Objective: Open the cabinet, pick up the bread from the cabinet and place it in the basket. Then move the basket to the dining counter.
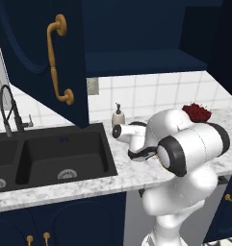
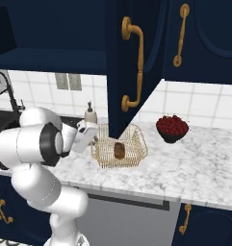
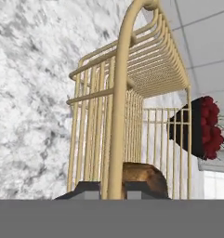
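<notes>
Right base view first: I see the cabinet (image 2: 136, 62) hanging open above the table (image 2: 204, 158), its navy door swung out toward me with a long brass handle (image 2: 133, 67), dark interior behind. Same cabinet (image 1: 45, 53) in the left base view, door open over the black sink (image 1: 50, 158) with a dark faucet (image 1: 9, 113) at its back left. Table is white-grey marble, white tile wall behind.

Basket (image 2: 120, 146) sits on the table right under the open door's lower edge, pale gold wire. Bread (image 2: 119, 151) lies inside it, small dark-brown lump near the middle. Black bowl (image 2: 172, 128) stands to the right of the basket, apart from it, heaped with red stuff. Soap dispenser (image 2: 90, 115) stands by the wall, just left of the basket.

Arm reaches across low, tool (image 2: 92, 136) at the basket's left rim. Hand view: basket (image 3: 132, 107) rim wire runs straight up between the two dark fingertips (image 3: 88, 189), one tip each side of it, jaws narrow and pinched on that wire. Bread (image 3: 143, 179) shows just past the tips, inside the bars. Bowl (image 3: 199, 128) shows through the far bars.
</notes>
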You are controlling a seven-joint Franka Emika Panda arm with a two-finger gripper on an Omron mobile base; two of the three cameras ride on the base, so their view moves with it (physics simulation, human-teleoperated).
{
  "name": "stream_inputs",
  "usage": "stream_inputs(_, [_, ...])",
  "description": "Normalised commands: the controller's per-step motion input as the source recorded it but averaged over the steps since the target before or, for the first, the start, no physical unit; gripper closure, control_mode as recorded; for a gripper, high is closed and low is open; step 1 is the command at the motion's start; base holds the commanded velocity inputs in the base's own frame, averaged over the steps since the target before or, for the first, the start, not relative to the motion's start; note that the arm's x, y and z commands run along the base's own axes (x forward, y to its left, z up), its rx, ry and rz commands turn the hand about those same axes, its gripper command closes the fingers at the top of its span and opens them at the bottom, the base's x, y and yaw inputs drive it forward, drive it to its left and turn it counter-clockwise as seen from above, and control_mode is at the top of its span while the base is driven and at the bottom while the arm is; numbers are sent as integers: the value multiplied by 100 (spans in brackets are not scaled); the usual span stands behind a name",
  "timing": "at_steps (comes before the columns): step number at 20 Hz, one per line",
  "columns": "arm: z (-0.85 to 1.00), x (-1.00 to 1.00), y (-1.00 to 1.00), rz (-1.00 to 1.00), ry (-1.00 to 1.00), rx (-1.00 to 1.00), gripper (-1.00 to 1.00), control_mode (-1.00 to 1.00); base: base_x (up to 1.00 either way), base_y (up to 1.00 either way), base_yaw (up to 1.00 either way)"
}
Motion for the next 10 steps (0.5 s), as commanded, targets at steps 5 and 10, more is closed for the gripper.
stream_inputs(5, [76,-46,19,13,-10,-14,100,-100,0,0,0])
stream_inputs(10, [80,-32,2,30,0,-8,100,-100,0,0,0])
